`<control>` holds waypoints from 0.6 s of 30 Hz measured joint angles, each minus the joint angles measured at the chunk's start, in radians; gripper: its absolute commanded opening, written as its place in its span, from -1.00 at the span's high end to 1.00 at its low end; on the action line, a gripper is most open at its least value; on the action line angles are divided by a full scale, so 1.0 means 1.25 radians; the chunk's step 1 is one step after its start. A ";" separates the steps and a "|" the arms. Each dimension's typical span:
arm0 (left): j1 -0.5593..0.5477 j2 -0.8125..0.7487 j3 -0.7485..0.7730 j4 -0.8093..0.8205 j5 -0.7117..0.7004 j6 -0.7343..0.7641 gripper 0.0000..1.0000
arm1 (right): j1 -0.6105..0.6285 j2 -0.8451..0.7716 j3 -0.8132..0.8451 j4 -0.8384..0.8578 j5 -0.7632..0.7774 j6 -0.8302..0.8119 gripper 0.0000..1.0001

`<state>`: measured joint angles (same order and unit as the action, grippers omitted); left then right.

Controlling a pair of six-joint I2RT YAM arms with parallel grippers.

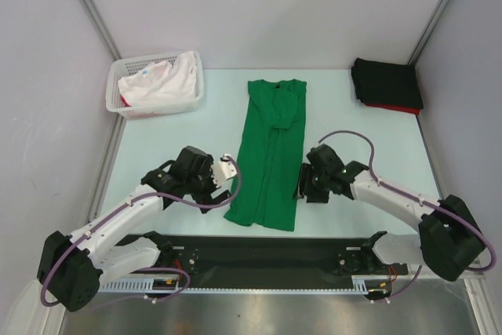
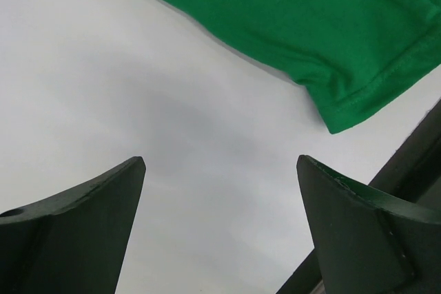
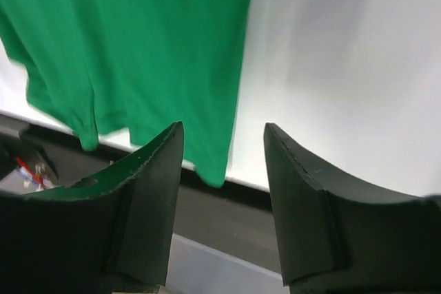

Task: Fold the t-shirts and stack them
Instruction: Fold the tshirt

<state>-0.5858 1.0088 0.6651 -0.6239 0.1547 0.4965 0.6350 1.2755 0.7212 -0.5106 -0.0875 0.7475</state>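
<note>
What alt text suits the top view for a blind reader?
A green t-shirt, folded into a long strip, lies between the left gripper and right gripper. A white basket of clothes sits far left; a black t-shirt atop a red t-shirt, far right.

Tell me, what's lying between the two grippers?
The green shirt, folded into a long narrow strip, lies between the left gripper and the right gripper. The top view shows it.
</note>
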 measured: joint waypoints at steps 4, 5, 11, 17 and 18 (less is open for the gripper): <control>0.000 -0.008 -0.022 0.016 -0.005 0.000 -0.96 | 0.090 -0.045 -0.077 0.037 -0.008 0.084 0.02; 0.000 -0.010 -0.025 0.017 -0.005 0.000 -0.96 | 0.109 -0.042 -0.097 0.054 -0.015 0.105 0.03; 0.000 -0.019 -0.027 0.025 0.002 0.001 -0.96 | 0.150 0.024 -0.131 0.136 -0.047 0.165 0.81; -0.005 -0.010 -0.027 0.023 0.031 0.012 -0.60 | 0.149 0.038 -0.131 0.139 -0.052 0.158 1.00; -0.012 -0.010 -0.027 0.021 0.041 0.022 -0.51 | 0.146 0.029 -0.133 0.128 -0.046 0.155 1.00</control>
<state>-0.6010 0.9966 0.6319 -0.5976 0.2058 0.5236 0.8173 1.3117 0.5552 -0.3508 -0.1455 0.9413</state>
